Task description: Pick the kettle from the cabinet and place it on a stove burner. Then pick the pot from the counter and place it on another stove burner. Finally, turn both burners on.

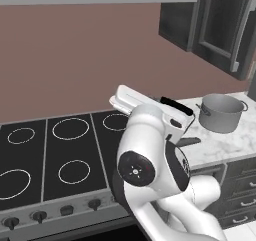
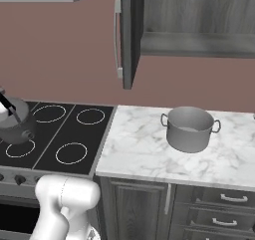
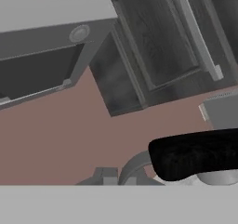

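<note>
Grey kettle (image 2: 17, 125) on cooktop (image 2: 74, 134) | pot (image 2: 190, 129) on counter (image 2: 144, 149)

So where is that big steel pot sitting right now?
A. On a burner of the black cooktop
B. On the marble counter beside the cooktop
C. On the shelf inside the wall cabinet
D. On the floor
B: the pot stands on the white marble counter, to the right of the black cooktop, below the open cabinet.
</note>
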Available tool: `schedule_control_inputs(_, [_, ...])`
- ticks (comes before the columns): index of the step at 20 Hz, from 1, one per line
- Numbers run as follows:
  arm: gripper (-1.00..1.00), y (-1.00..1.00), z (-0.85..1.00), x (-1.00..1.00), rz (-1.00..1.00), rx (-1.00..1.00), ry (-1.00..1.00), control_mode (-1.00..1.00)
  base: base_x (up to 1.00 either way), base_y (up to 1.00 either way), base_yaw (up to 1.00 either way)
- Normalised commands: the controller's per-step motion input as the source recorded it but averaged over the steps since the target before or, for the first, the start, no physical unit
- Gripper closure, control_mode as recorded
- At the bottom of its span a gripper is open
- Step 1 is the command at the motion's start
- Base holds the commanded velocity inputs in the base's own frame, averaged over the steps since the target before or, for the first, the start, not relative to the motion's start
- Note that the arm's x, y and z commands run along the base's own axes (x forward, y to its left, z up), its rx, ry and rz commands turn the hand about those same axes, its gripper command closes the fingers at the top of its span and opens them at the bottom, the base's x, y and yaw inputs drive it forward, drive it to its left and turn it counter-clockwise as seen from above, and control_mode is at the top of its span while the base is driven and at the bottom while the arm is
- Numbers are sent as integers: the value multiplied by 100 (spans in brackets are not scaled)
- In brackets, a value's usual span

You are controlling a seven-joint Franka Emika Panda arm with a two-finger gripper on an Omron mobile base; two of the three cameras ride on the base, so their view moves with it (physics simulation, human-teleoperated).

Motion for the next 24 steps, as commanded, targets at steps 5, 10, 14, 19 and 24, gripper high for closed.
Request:
schedule_control_inputs(5, [100, 8, 0, 12, 0, 0, 0, -100, 0, 0, 0])
schedule_control_inputs(10, [100, 0, 0, 55, 0, 0, 0, -100, 0, 0, 0])
schedule_control_inputs(14, [100, 0, 0, 55, 0, 1, 0, -100, 0, 0, 0])
schedule_control_inputs(19, [100, 0, 0, 57, 0, 2, 0, -100, 0, 0, 0])
schedule_control_inputs(24, [100, 0, 0, 57, 0, 1, 0, -100, 0, 0, 0])
